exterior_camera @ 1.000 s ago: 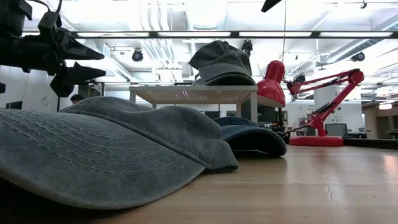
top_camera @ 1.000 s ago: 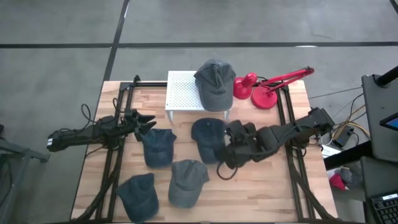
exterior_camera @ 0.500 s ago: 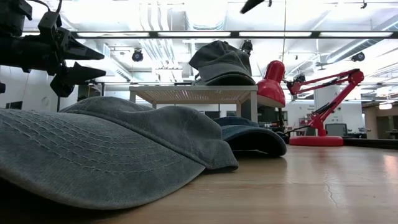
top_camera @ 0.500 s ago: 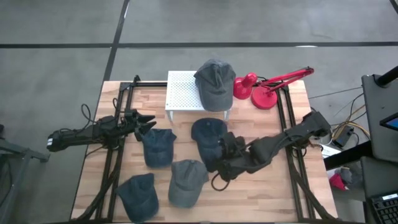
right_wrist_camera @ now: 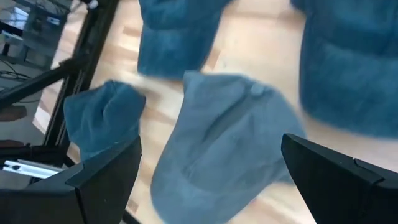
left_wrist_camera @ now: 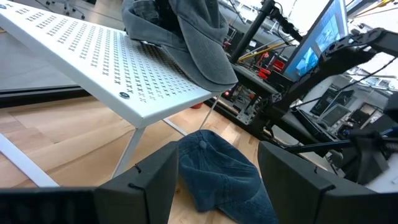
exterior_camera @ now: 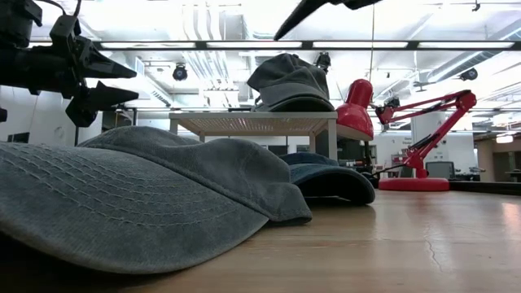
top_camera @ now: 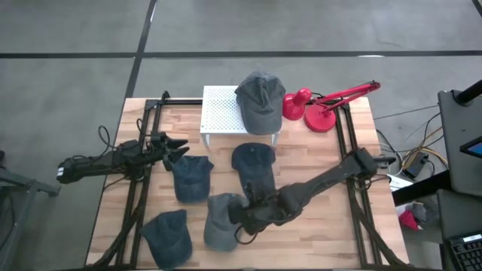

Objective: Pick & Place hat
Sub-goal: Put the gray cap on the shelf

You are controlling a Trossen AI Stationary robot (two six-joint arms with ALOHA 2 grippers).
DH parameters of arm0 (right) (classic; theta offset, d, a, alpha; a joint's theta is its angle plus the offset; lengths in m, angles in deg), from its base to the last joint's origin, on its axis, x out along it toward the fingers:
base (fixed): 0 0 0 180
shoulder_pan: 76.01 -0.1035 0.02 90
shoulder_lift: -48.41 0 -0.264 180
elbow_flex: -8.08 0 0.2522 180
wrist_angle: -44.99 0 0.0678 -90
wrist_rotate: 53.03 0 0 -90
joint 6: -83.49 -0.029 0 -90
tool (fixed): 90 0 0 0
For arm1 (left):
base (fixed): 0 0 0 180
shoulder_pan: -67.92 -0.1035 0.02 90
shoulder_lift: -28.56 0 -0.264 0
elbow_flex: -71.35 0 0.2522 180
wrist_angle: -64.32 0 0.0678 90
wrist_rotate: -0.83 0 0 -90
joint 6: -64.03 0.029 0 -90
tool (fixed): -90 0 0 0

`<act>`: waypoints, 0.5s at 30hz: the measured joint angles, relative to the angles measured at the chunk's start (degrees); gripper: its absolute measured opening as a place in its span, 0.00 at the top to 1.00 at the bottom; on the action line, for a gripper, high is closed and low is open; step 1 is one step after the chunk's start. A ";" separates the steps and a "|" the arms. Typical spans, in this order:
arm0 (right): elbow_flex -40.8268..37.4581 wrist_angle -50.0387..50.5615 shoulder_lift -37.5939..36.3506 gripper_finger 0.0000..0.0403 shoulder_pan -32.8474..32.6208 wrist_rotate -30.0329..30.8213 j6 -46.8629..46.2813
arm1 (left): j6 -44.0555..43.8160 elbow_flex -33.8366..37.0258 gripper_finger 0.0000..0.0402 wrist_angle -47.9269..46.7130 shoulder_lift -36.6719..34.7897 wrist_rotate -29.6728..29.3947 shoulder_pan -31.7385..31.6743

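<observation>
The right gripper (top_camera: 239, 217) hangs with its jaws spread wide and nothing between them, reaching across the table (top_camera: 316, 233) from the right side; in the right wrist view its two dark fingers (right_wrist_camera: 106, 174) frame a grey-blue hat (right_wrist_camera: 217, 155) that lies flat on the wood below them, apart from both fingertips; from above, that same grey-blue hat (top_camera: 220, 220) sits in the front middle of the table, with the gripper over its right edge; whether they touch cannot be told. A dark blue hat (top_camera: 254, 167) lies just behind it, a blue hat (top_camera: 190, 178) to its left rear, and another blue hat (top_camera: 166, 233) at the front left. A grey hat (top_camera: 260, 101) rests on the white perforated stand (top_camera: 220, 111) at the back, beside a red desk lamp (top_camera: 324, 105). The left gripper (top_camera: 175, 147) waits at the left side, fingers parted and empty, pointing toward the stand.
</observation>
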 joint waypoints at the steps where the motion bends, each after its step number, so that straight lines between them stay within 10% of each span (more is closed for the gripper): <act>1: 2.21 1.27 1.52 0.05 -0.12 -0.70 -0.87 | 0.00 0.01 0.45 0.00 0.00 0.00 0.01; 10: 23.46 14.82 15.53 0.05 -0.74 -7.48 -12.26 | 0.00 0.02 0.45 0.00 0.00 0.00 0.02; 15: 22.54 10.93 17.72 0.05 -0.50 -7.58 -15.02 | -0.01 0.01 0.45 0.01 0.18 0.00 0.01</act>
